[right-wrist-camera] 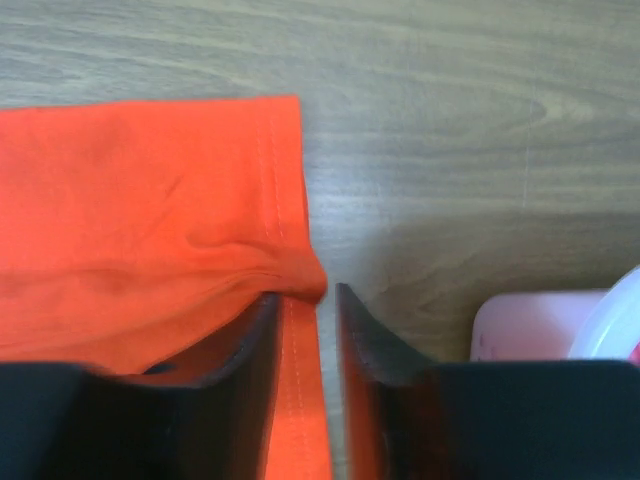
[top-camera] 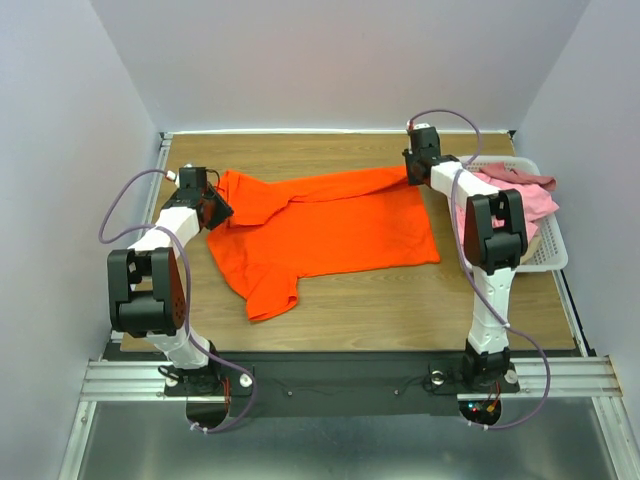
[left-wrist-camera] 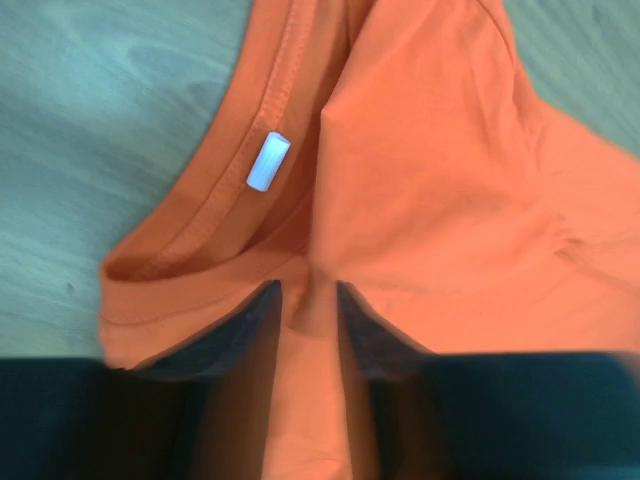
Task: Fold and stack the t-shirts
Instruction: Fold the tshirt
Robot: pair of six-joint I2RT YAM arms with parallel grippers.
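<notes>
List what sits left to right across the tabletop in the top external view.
left gripper, pinching the collar end → orange t-shirt, spread out → right gripper, clamped on its hem corner → white basket holding pink t-shirts

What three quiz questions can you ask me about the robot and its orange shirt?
1. True or false: the right tool pinches a hemmed corner of the orange t-shirt.
2. What does the left tool pinch?
A) cloth beside the collar that has the white label
B) the end of a sleeve
C) a sock
3. Fill the gap: the pink shirts lie in the white ____.

Key: 1 true; 2 A; 3 basket.
</notes>
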